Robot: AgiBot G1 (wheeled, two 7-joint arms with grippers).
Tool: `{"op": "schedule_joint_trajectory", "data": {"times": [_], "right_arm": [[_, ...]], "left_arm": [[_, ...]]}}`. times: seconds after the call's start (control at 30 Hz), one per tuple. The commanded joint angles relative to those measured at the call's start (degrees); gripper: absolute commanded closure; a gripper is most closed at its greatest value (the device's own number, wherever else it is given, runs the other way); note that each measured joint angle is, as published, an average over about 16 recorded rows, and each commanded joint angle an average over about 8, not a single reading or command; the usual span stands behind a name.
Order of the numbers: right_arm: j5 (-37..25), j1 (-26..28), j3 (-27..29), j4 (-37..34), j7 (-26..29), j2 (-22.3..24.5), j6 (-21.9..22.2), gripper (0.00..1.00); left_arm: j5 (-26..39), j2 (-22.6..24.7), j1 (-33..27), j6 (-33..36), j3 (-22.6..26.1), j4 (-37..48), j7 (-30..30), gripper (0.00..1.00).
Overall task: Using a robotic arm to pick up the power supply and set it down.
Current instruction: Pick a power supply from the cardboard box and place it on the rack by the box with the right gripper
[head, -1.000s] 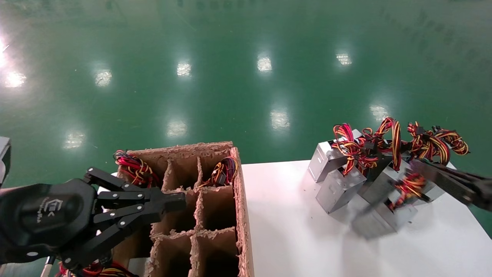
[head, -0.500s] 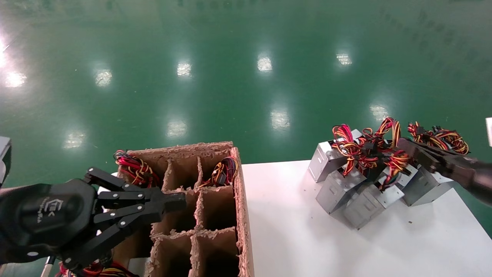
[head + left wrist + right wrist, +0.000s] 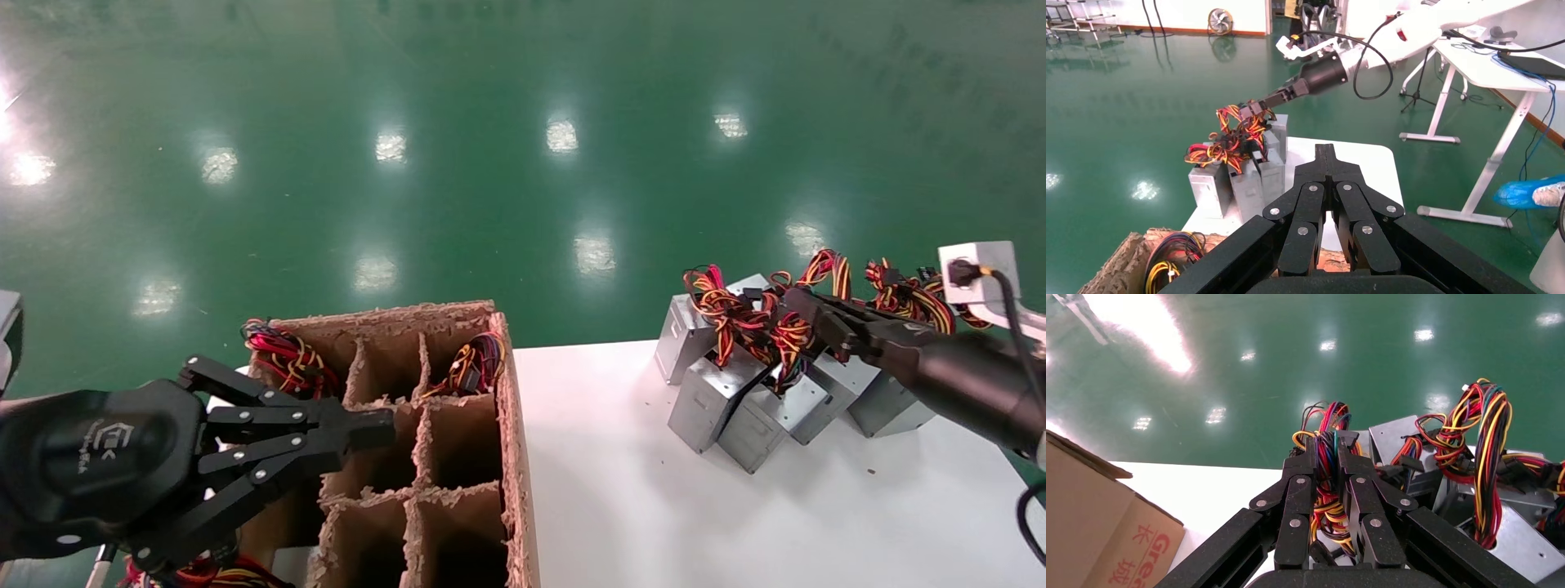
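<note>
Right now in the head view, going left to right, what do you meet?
Black left gripper → brown divided cardboard box → bare stretch of white table → cluster of grey sheet-metal power supplies → black right gripper, shut on a red-yellow wire bundle.

From my left wrist camera I see the left gripper (image 3: 1326, 160) with fingers pressed together over a cardboard box (image 3: 1119, 266). Farther off, the right gripper (image 3: 1251, 110) pinches wires (image 3: 1229, 138) above grey power supplies (image 3: 1248, 177) on the white table (image 3: 1364, 165).
</note>
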Motion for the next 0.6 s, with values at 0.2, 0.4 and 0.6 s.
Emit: {"op": "schedule_joint_trajectory", "data": {"times": [0.2, 0.4, 0.6], "right_arm": [[-0.5, 0.1, 0.4, 0.2, -1.5, -1.4, 3.2, 0.00], [-1.6, 1.3, 0.0, 0.4, -1.9, -1.5, 4.6, 0.00], [-2.7, 2.9, -0.6, 0.7, -2.0, -0.7, 3.8, 0.00]], "left_arm": [[0.0, 0.0, 0.0, 0.0, 0.0, 0.0, 0.0, 1.00], [0.0, 0.0, 0.0, 0.0, 0.0, 0.0, 0.0, 1.00], [0.0, 0.0, 0.0, 0.0, 0.0, 0.0, 0.0, 1.00]]}}
